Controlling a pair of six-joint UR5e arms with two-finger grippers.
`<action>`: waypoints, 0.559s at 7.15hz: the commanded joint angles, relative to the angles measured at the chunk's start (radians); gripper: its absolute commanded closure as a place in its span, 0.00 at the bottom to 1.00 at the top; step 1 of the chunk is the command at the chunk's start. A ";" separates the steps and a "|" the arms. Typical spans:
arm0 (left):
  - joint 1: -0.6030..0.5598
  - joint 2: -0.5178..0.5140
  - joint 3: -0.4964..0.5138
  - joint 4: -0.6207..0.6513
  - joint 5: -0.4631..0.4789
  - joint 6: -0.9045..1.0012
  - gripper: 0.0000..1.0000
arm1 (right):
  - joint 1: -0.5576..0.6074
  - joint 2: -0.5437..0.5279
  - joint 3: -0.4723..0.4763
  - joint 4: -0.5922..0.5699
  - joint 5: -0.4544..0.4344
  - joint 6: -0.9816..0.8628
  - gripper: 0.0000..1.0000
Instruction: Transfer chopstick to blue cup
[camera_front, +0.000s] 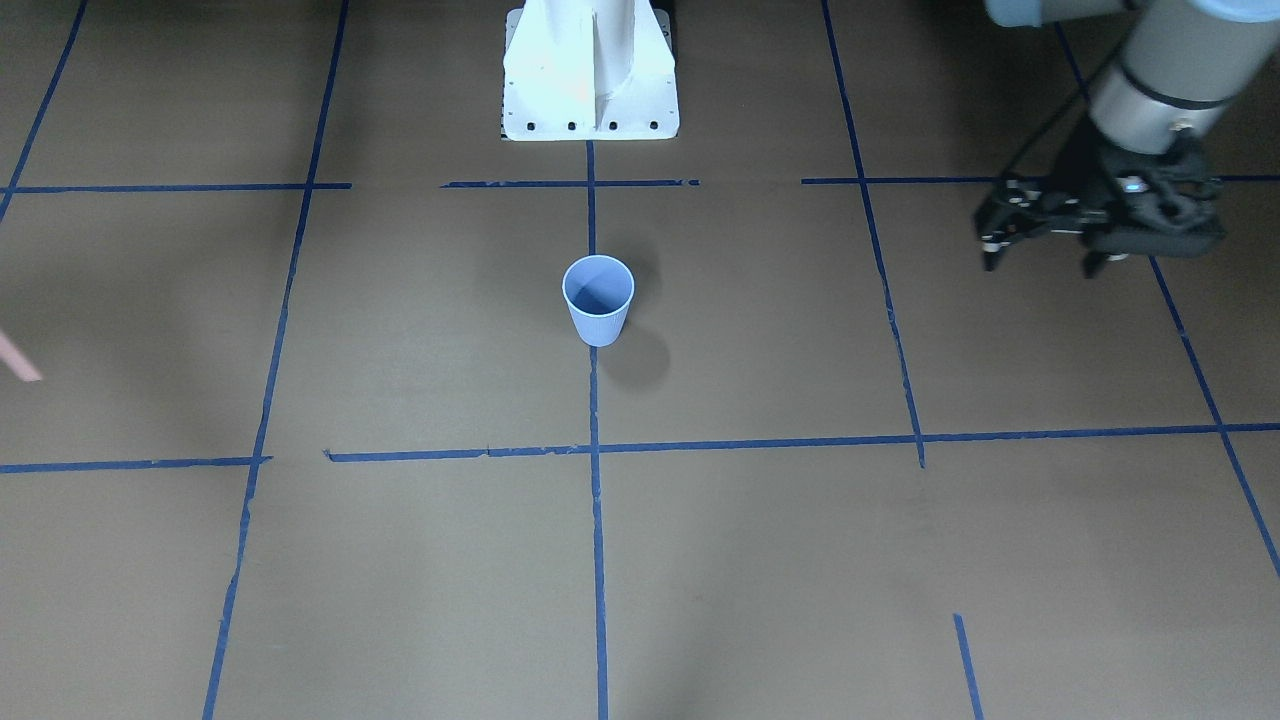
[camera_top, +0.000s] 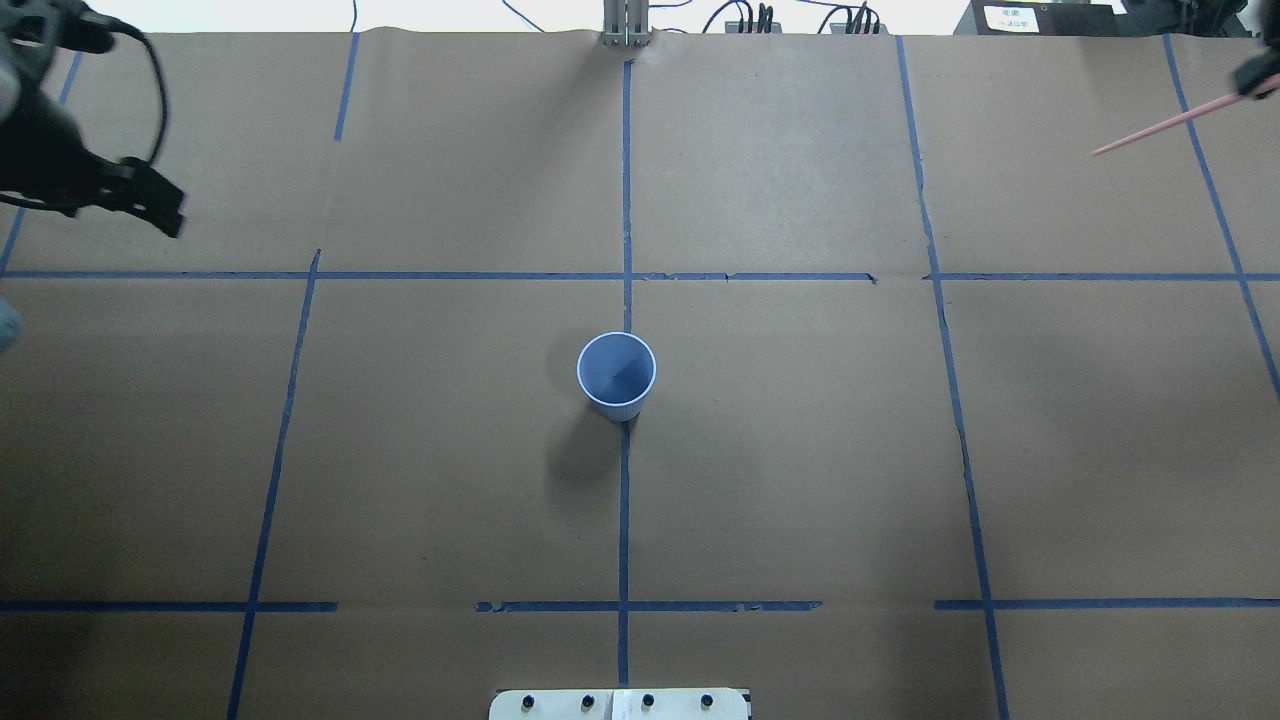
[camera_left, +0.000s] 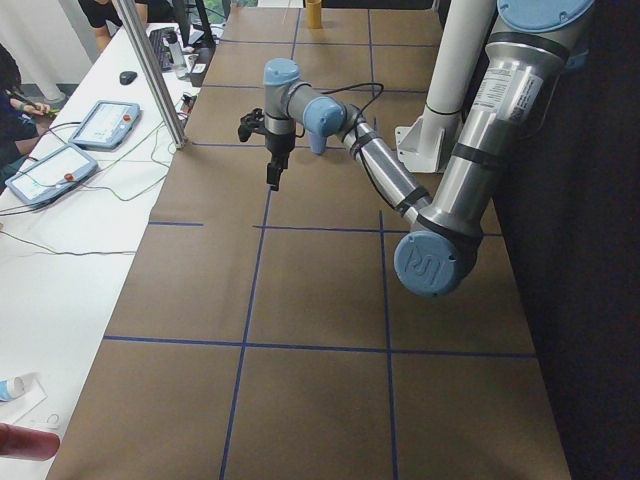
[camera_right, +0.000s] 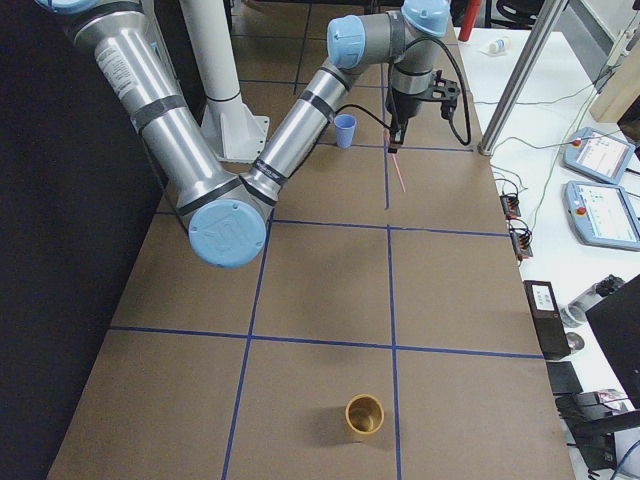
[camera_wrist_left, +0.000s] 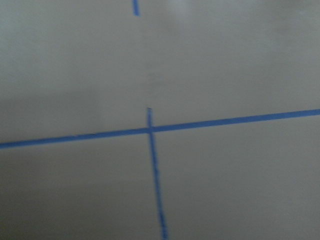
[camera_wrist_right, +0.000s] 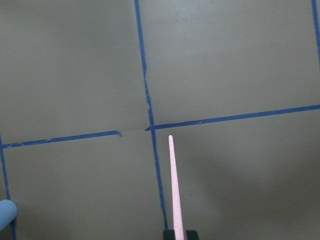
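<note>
The thin pink chopstick (camera_top: 1165, 125) is clamped in the right gripper (camera_top: 1256, 82), far out at about 2 o'clock from the small ribbed blue paper cup (camera_top: 617, 372) in the overhead view and well apart from it. From the black fingers the stick slants toward 8 o'clock, its free tip over the brown paper-covered table (camera_top: 800, 480). Whether that tip touches the paper I cannot tell.

In the right wrist view the chopstick (camera_wrist_right: 173, 185) rises from between two dark pads (camera_wrist_right: 169, 234) at 6 o'clock and points straight to 12 o'clock. Its tip is just short of a crossing of blue tape lines (camera_wrist_right: 147, 105) — the cup (camera_wrist_right: 6, 214) shows there only as a pale blue patch at 8 o'clock, at the frame's edge.

The blue cup stands upright, mouth up, on the central tape line. The white robot pedestal (camera_front: 590, 75) is at 12 o'clock from it in the front-facing view.

The left gripper (camera_front: 1042, 252) hangs at about 10 o'clock from the cup in the overhead view, also well apart. In the front-facing view its two black fingers are spread, with only table between them. Its wrist camera gives blurred paper and tape.

A tan cup (camera_right: 364, 415) stands alone near the table's right end — at 6 o'clock in the exterior right view.
</note>
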 joint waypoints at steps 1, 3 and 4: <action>-0.151 0.067 0.066 0.000 -0.043 0.289 0.00 | -0.210 0.130 0.050 0.003 -0.035 0.326 1.00; -0.243 0.067 0.193 -0.006 -0.044 0.481 0.00 | -0.407 0.176 0.057 0.122 -0.153 0.596 1.00; -0.284 0.067 0.253 -0.012 -0.044 0.577 0.00 | -0.513 0.189 0.047 0.231 -0.241 0.700 1.00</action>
